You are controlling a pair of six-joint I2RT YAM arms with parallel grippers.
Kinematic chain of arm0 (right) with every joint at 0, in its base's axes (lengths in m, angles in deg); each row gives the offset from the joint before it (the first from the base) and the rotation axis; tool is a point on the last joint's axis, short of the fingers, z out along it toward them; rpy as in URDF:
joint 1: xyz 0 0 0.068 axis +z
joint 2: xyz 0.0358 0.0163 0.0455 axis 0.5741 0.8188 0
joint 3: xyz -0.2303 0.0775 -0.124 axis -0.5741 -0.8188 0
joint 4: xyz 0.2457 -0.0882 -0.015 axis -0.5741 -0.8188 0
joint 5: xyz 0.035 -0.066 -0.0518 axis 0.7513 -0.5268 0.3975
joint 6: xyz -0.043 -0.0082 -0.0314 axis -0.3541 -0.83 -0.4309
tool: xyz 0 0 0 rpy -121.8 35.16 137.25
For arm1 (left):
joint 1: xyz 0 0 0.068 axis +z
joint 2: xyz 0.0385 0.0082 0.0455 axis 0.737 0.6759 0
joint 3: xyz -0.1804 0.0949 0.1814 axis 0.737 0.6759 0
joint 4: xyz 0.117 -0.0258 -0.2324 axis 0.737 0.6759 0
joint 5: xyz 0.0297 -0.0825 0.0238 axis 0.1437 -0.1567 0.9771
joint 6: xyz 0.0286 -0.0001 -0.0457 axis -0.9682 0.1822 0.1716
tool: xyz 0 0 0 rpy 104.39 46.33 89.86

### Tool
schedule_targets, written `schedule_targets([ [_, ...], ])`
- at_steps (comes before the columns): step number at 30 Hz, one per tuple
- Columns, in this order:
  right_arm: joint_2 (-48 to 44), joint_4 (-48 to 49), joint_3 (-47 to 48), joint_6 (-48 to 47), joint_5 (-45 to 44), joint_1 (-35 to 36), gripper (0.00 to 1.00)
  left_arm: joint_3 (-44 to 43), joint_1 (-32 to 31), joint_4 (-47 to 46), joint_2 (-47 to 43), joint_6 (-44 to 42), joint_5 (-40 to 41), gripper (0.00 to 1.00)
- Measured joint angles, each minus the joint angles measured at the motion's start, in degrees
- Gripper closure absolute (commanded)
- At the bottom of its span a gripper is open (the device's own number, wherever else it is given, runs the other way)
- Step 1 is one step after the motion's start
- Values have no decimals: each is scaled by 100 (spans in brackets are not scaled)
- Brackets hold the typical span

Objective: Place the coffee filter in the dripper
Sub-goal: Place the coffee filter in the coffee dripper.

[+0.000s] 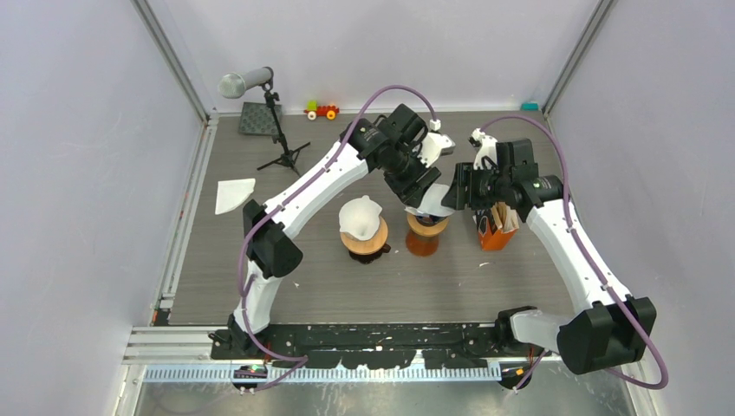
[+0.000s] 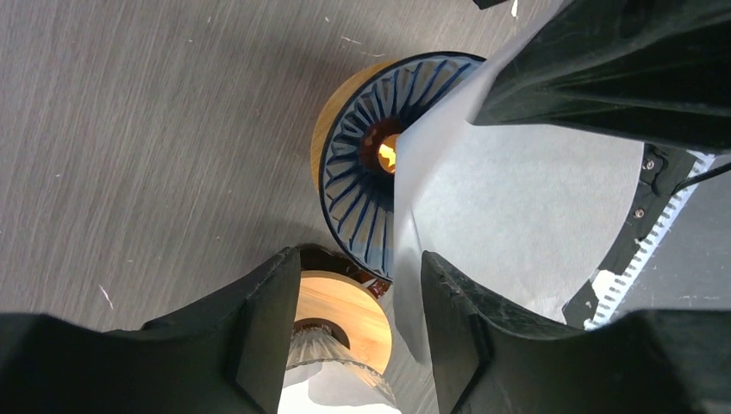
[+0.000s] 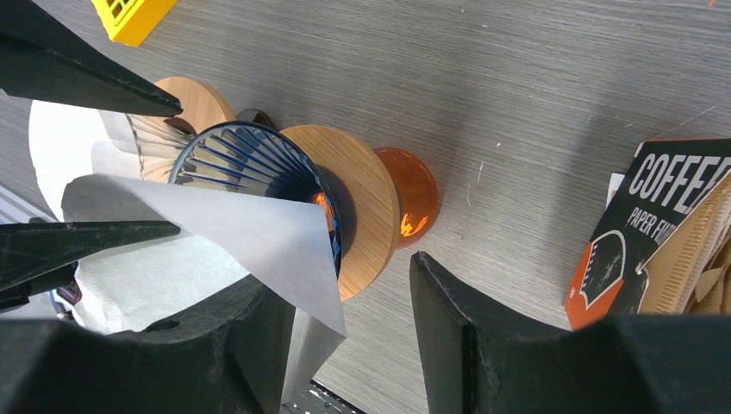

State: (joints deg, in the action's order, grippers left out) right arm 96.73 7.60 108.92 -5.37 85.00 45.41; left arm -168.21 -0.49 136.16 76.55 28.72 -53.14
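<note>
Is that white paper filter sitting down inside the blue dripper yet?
Not yet. The filter lies tilted across the rim of the dripper, whose inner ribs show bare.

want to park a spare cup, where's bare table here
Bare: the near strip of table between the white dripper and the arm bases; also front left, by the loose filter. Crowded: mid-table, around the blue dripper and the filter box.

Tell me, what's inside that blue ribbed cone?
Dark ribs and an orange-glowing hole at the bottom of the dripper. The white filter paper lies over one side, hiding the rest of the inside.
</note>
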Motion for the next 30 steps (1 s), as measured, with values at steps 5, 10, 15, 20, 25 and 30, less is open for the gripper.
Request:
schedule_targets([
  [5,-28,55,-61,2,-4,0,45,33,0,-98,-7,186,48,44],
  [10,-37,57,-164,2,-42,0,45,50,4,-114,-7,175,59,46],
  [15,-57,59,-170,2,-70,0,45,50,4,-118,-31,31,120,48],
  [20,-61,57,-170,0,-92,0,45,61,4,-122,-197,-133,144,52],
  [25,-61,57,-168,0,-105,0,45,157,4,-153,-402,-208,63,68],
  [30,-61,35,-136,0,-109,0,42,173,4,-160,-431,-295,-76,85],
])
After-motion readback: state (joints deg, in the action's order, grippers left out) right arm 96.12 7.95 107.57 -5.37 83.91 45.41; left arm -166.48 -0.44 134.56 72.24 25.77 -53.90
